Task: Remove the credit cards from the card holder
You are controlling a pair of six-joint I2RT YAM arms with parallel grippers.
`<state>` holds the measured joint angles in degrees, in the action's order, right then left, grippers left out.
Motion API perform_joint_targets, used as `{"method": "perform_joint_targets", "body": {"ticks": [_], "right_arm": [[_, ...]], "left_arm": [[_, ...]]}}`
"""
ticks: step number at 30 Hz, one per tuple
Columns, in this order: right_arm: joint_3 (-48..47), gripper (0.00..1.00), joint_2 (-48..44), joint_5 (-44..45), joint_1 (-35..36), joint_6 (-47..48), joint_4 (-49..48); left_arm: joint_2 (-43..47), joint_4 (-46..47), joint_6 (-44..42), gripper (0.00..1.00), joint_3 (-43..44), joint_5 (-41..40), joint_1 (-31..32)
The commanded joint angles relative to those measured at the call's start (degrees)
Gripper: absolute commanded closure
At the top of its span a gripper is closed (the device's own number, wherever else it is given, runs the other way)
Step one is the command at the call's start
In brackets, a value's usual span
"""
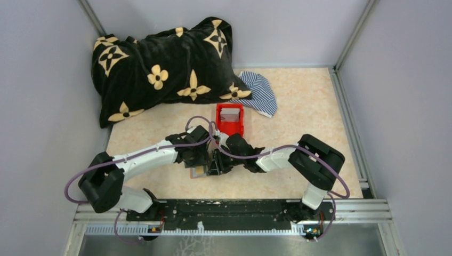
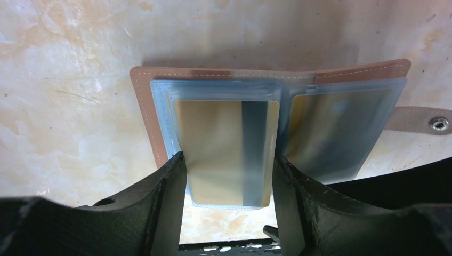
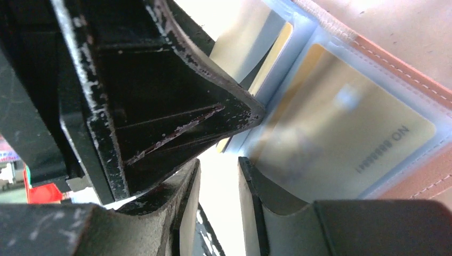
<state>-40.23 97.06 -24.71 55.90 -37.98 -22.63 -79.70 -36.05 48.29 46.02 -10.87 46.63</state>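
Note:
The card holder [image 2: 143, 106] lies open on the table, brown-edged with clear blue-grey sleeves. One sleeve leaf carrying a gold credit card [image 2: 213, 138] with a dark stripe stands between the fingers of my left gripper [image 2: 228, 157], which is shut on that leaf's two side edges. Another gold card [image 2: 330, 133] sits in the right-hand sleeve. In the right wrist view my right gripper [image 3: 218, 161] is open, with nothing in its gap. Its right finger touches the edge of the sleeve holding a numbered gold card [image 3: 341, 133]. From above, both grippers meet over the card holder [image 1: 198, 172].
A red bin [image 1: 229, 120] stands just beyond the grippers. A black flower-patterned pillow [image 1: 160, 69] and a striped cloth [image 1: 261, 93] lie at the back. The card holder's snap strap [image 2: 421, 121] sticks out to the right. My left gripper's finger [image 3: 176, 106] crowds the right wrist view.

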Motion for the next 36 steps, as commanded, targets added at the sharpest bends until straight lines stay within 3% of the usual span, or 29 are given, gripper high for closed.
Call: {"method": "perform_joint_targets", "body": {"ticks": [1, 16, 19, 22, 30, 32, 36], "right_arm": [[-0.5, 0.68, 0.2, 7.3, 0.9, -2.4, -4.8], [2.4, 0.75, 0.4, 12.3, 2.9, -9.7, -16.3], [2.3, 0.81, 0.2, 12.7, 3.3, -9.6, -16.4], [1.9, 0.99, 1.1, 12.6, 3.4, -10.0, -16.5], [2.7, 1.00, 1.1, 13.1, 3.4, -10.2, -16.7], [3.1, 1.00, 0.3, 13.0, 3.4, -10.2, -16.6], [4.2, 1.00, -1.2, 13.1, 3.4, -10.1, -16.4]], "left_arm": [[0.7, 2.4, 1.9, 1.00, 0.2, 2.7, 0.5], [1.1, 6.8, 4.4, 1.00, -3.4, 6.8, 0.6], [0.6, 7.5, 4.4, 1.00, -3.6, 7.4, 0.6], [0.2, 7.8, 4.4, 1.00, -3.6, 7.4, 0.8], [0.1, 7.3, 4.3, 1.00, -3.6, 6.3, 1.2], [0.2, 7.1, 4.2, 0.89, -3.6, 5.6, 1.2], [0.4, 6.5, 4.1, 0.52, -2.9, 3.5, 1.2]]}}
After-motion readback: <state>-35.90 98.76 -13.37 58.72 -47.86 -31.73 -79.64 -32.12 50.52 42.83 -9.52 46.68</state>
